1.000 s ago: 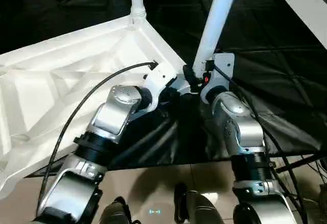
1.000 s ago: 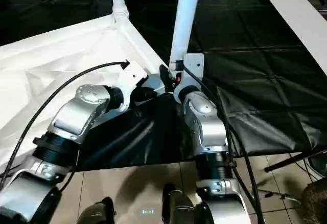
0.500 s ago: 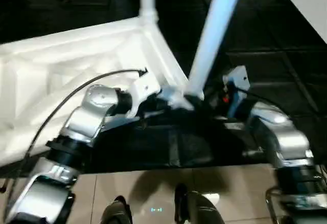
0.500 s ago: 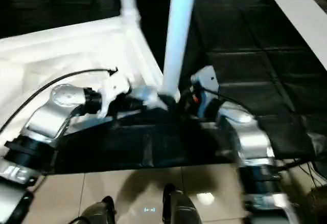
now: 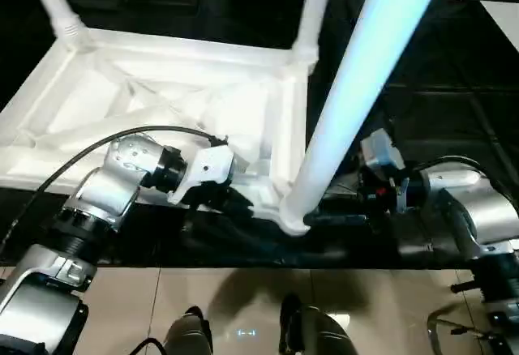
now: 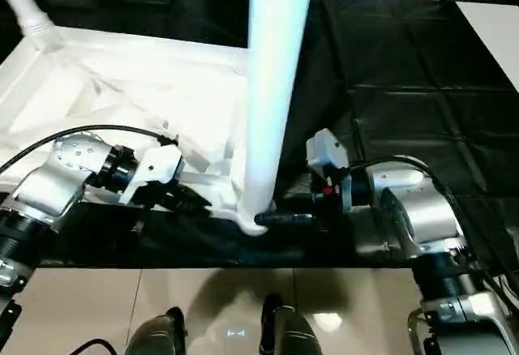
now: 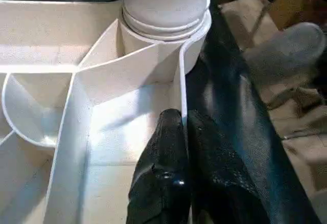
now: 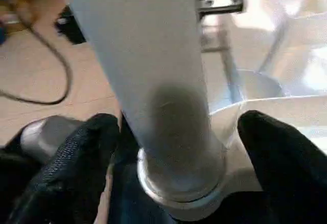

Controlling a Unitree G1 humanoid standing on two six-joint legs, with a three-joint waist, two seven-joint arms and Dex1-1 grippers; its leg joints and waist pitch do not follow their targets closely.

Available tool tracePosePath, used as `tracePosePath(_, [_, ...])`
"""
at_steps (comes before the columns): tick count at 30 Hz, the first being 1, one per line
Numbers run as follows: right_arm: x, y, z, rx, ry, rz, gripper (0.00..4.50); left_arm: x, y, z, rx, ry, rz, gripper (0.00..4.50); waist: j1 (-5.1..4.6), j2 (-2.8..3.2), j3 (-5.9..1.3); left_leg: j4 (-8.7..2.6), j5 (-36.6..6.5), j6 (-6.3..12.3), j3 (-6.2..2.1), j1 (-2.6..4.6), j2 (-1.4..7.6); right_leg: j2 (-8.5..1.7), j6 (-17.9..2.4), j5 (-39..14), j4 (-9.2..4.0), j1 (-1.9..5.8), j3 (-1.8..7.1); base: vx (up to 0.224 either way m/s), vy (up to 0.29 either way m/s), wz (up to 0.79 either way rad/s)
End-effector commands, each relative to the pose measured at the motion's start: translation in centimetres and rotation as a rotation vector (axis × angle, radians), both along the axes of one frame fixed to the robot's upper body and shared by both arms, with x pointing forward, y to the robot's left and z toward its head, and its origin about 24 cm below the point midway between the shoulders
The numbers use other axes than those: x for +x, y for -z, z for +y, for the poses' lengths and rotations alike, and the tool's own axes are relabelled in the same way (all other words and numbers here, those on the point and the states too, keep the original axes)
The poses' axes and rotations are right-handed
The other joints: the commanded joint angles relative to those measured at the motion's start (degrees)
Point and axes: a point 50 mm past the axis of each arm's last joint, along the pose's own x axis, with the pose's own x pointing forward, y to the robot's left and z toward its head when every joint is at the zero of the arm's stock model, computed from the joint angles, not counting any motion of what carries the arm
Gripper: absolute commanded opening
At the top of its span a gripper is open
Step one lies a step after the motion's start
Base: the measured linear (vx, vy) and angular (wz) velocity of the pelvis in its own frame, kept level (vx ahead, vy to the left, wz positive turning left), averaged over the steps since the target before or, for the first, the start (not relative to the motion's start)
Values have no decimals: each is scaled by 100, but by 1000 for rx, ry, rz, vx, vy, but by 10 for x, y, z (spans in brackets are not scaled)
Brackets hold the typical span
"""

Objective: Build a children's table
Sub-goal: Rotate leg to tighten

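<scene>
The white table top [image 5: 162, 104] lies upside down, ribbed underside up. Two legs stand in its far corners [image 5: 50, 2] [image 5: 318, 6]. A third leg [image 5: 357, 87] rises from the near right corner socket [image 5: 293, 219], leaning toward the camera. My left gripper [image 7: 183, 132] is shut on the thin rim wall just beside that socket. My right gripper [image 6: 280, 220] sits low at the base of the third leg. Its fingers [image 8: 84, 152] are spread wide on either side of the leg, open.
A black sheet [image 6: 405, 87] covers the work surface under and to the right of the table. Beige tiles [image 5: 243, 298] and my feet lie at the near edge. A white panel [image 6: 495, 31] lies at the far right.
The table top has turned and moved to the right, so more of it shows. My right arm has swung out to the right and its fingers have opened around the leg's base. The left gripper stays on the rim.
</scene>
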Motion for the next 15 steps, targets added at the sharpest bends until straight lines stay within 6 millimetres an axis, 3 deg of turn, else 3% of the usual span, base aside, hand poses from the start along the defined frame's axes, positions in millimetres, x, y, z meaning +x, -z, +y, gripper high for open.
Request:
tracePosePath(1, [-1,-1,1,-1,-59,9,377,-11,19,-6,90,118,80,0,-15,-71,-505,-245,-869,752,78,-15,55,-318,-1093,-2163,-251,471,296,0,0,0])
tracePosePath(4, [-1,0,5,-6,-114,25,371,-13,21,-8,97,151,85,0,-9,-68,-506,-247,-853,749,77,-15,62,-318,-1105,-2129,-240,470,297,0,0,0])
tracePosePath(6, [-1,0,7,-8,-140,33,336,-13,21,-9,98,161,85,0,-5,-63,-502,-246,-861,755,80,-7,68,-318,-1121,-2117,-239,460,299,0,0,0])
tracePosePath(15, [-1,0,11,-12,-190,49,255,-14,22,-9,103,181,82,0,43,-69,-506,-244,-808,729,81,-9,68,-319,-1101,-2122,-234,464,303,0,0,0])
